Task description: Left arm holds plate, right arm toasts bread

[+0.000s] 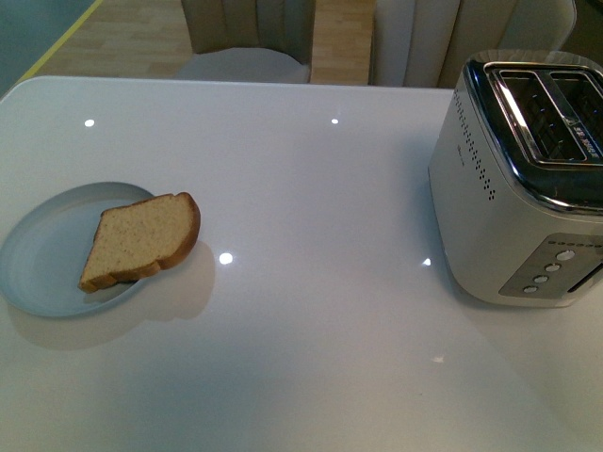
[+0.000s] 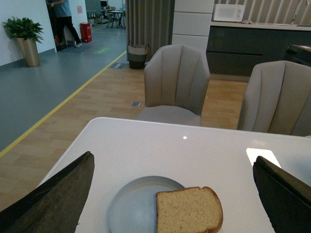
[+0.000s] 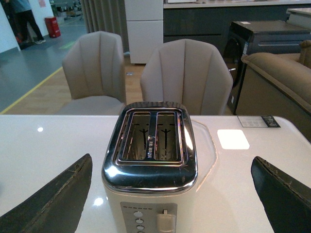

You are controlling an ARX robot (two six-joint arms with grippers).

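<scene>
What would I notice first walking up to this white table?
Probably the slice of brown bread, lying on a pale blue-grey plate at the left of the table, its rounded top poking over the rim. Then the shiny cream toaster at the right, both slots empty.

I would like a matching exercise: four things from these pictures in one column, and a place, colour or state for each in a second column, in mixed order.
1. plate
2. bread
3. toaster
4. chair

A. behind the table's far edge
B. light brown, overhanging the plate's rim
C. pale blue-grey, on the table's left side
D. cream body, chrome top, both slots empty

Pairs: 1-C, 2-B, 3-D, 4-A.
</scene>
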